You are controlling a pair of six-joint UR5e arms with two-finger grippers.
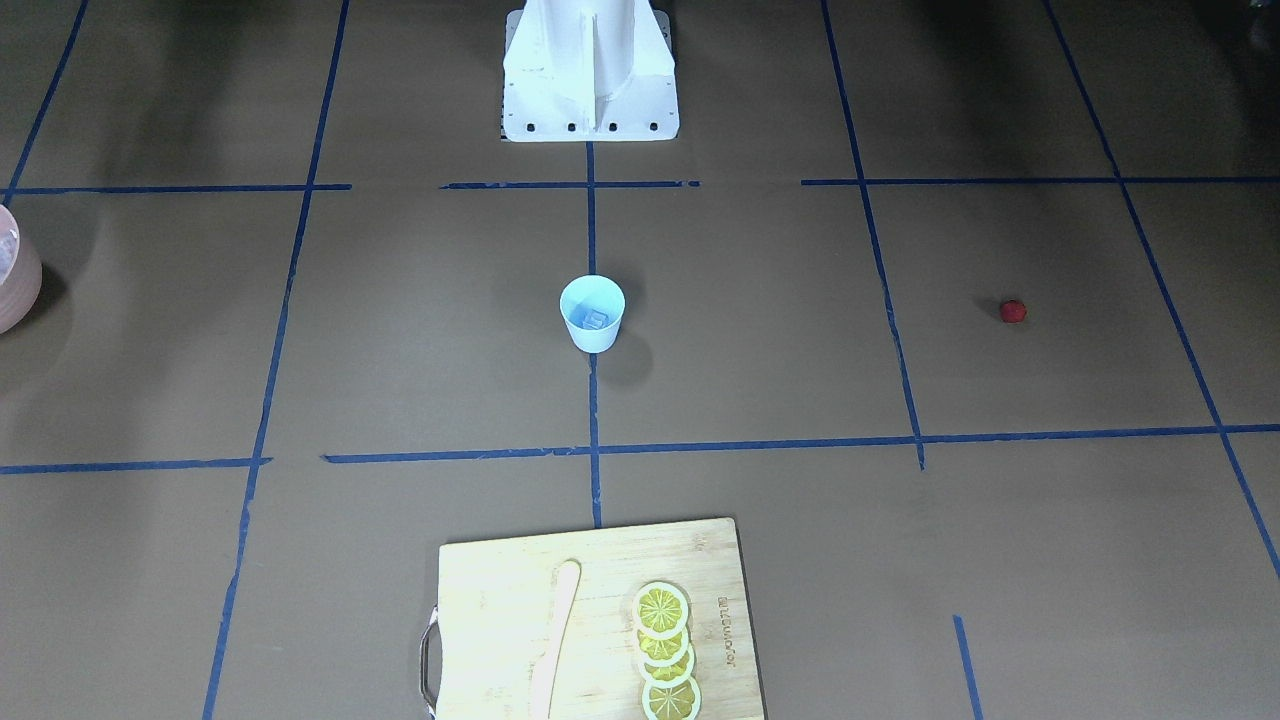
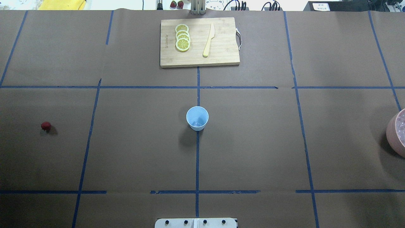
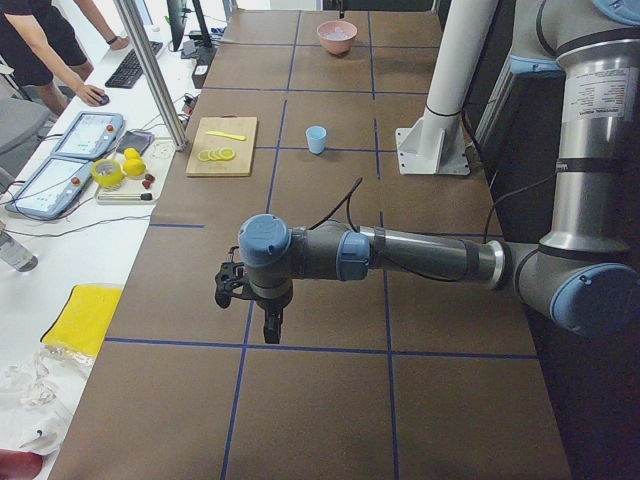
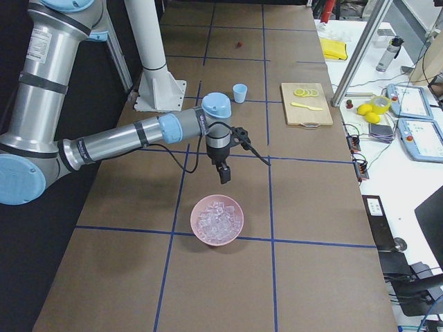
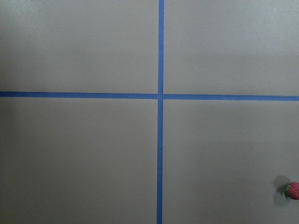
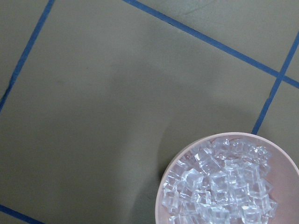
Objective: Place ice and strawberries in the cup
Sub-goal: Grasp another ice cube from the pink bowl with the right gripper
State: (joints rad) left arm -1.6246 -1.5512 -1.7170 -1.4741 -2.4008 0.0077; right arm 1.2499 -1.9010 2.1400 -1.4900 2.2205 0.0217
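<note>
The brown paper-covered desk [image 2: 126, 152], gridded in blue tape, fills every view. The left hand [image 3: 271, 332] hangs over bare paper at the lower left of the left side view. The right hand [image 4: 224, 173] hangs just beside the pinkish-brown bowl [image 4: 217, 243] of clear ice cubes [image 4: 218, 218]. Open or closed, I cannot tell (only side views catch them). The small pale-blue cup [image 2: 197, 118] stands upright at the overhead frame's centre, one ice cube [image 1: 596, 319] inside. The tiny red strawberry [image 2: 46, 126] lies far left, well apart.
</note>
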